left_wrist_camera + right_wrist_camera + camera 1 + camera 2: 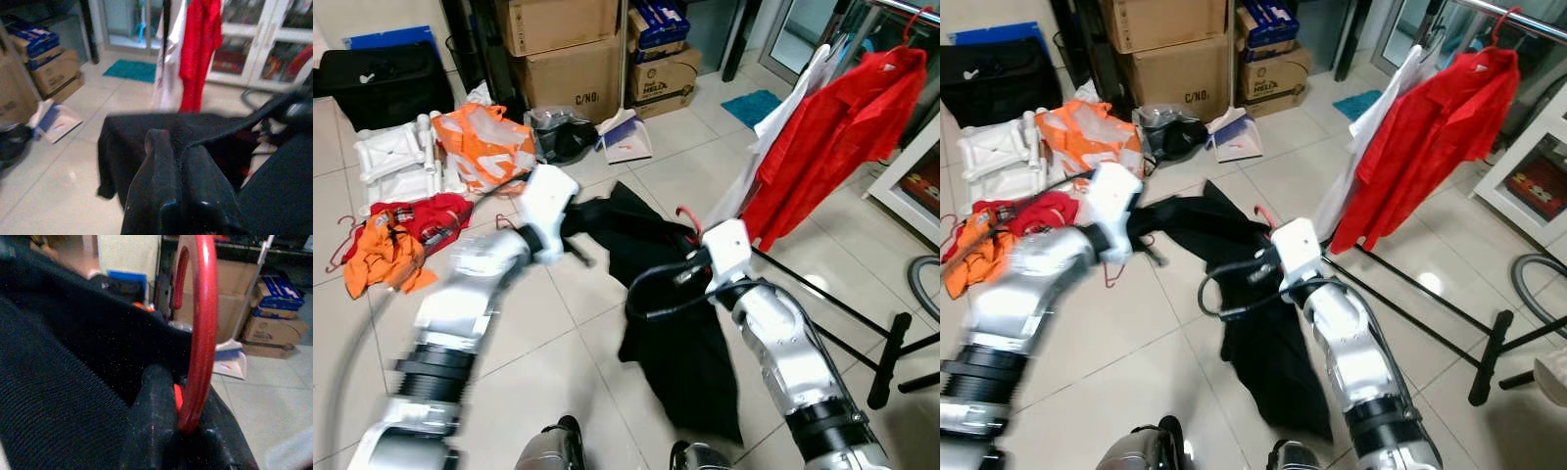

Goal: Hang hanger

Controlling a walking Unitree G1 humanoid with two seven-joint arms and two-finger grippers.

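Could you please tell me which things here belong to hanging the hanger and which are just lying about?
Job:
red hanger
black garment
clothes rack
left end effector
right end effector

Lying about:
cardboard boxes
orange bag
clothes pile
dustpan

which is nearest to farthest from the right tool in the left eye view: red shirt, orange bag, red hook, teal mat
From the right tool:
1. red hook, held at the tool.
2. red shirt, hanging on the right.
3. teal mat, far back on the right.
4. orange bag, on the floor to the left.
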